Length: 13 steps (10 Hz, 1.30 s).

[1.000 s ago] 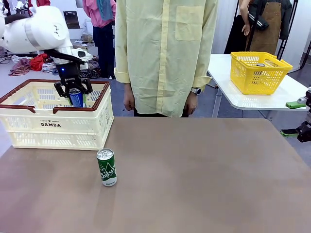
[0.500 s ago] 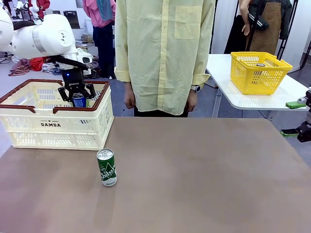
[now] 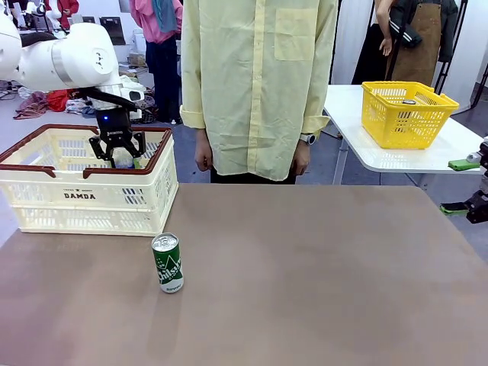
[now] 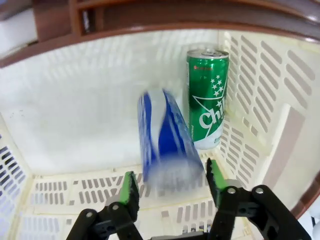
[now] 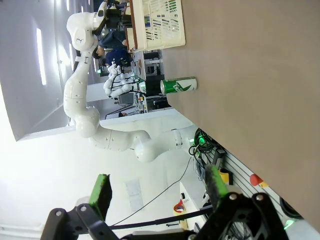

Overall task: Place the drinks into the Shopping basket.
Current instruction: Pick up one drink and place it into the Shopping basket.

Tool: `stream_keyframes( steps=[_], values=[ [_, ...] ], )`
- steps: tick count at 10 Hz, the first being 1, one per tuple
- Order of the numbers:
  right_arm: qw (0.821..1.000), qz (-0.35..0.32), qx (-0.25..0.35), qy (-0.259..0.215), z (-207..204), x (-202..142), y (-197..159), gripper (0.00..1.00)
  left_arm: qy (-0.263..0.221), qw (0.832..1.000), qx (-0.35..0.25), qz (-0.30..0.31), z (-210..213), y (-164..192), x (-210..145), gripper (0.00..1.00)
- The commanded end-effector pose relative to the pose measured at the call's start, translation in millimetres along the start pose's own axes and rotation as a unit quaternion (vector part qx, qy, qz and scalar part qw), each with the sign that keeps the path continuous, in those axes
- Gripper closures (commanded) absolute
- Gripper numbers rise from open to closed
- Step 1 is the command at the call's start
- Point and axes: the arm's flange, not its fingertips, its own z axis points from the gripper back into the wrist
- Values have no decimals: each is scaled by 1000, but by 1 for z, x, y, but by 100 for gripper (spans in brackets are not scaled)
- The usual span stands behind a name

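In the left wrist view a blue can shows blurred and tilted inside the Shopping basket. It sits between the spread fingers of my left gripper, with a gap on each side. A green can stands upright behind it by the slotted wall. From the front, the left gripper hangs open inside the basket near its right end. Another green can stands on the brown table in front of the basket, also seen as the green can. My right gripper waits open at the table's right edge.
A person in a yellow shirt stands at the far edge, hands down. A yellow mesh basket rests on a white side table at the right. The brown table is bare around the green can.
The left gripper lowered the blue can into the basket, then spread its fingers. The can has left the pads and dropped below the rim. The right arm is still.
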Motion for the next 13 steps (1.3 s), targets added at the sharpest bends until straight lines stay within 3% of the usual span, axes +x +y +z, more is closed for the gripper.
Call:
stream_keyframes(
  steps=[1, 6, 9, 10, 12, 13],
  values=[
    [1000, -1, -5, 7, 3, 0, 2, 0, -4, 1000, 0, -6, 9, -2, 0, 0],
    [1000, -1, -5, 7, 3, 0, 2, 0, -29, 999, -15, -12, 19, 4, -12, 0],
    [1000, -1, -5, 7, 3, 0, 2, 0, -44, 996, -47, -60, 38, 11, -38, 0],
    [1000, -1, -5, 7, 3, 0, 2, 0, -51, 993, -71, -80, 49, 15, -52, 0],
    [1000, -1, -5, 7, 3, 0, 2, 0, -43, 974, -189, -117, 84, 31, -112, 0],
    [1000, -1, -5, 7, 3, 0, 2, 0, -94, 952, -273, -102, 93, 40, -140, 0]
  ],
)
